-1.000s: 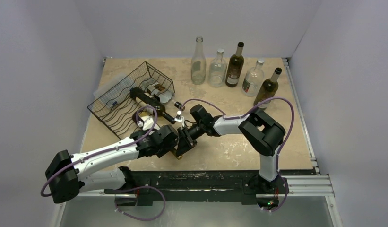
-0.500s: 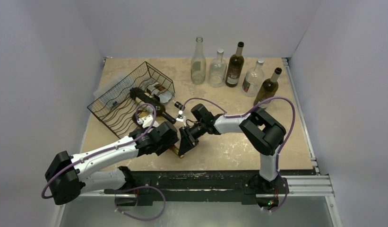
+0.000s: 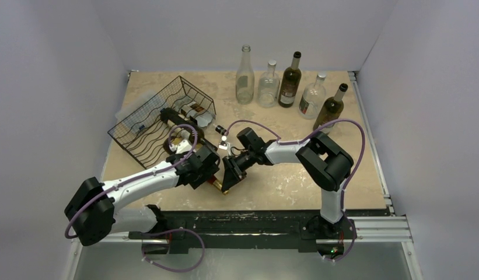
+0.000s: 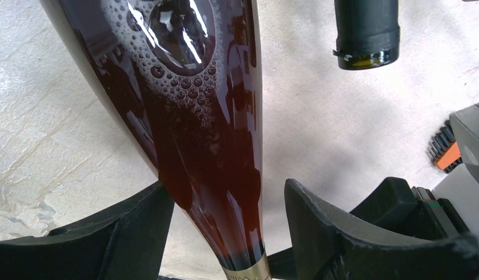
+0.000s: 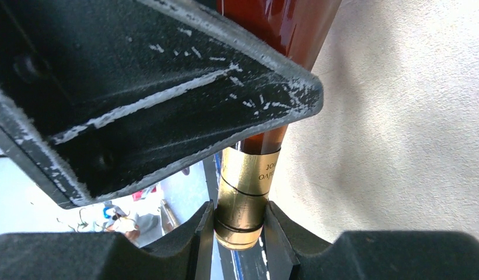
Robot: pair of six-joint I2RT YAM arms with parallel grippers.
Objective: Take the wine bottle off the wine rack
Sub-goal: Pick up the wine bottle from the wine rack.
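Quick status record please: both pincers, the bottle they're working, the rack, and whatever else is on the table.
right pincer: shut on the gold foil neck of the wine bottle
left pincer: open, astride that bottle's shoulder, gap on one side
bottle position: base end still in the rack, neck over bare table toward the near edge; lifted or resting, cannot tell
wine rack: back left, other bottles lying in it
upright bottles: five in a row at the back

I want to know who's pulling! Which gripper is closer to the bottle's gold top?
Right. The right gripper is shut on the gold top; the left gripper sits farther up the wine bottle, its jaws open on either side.
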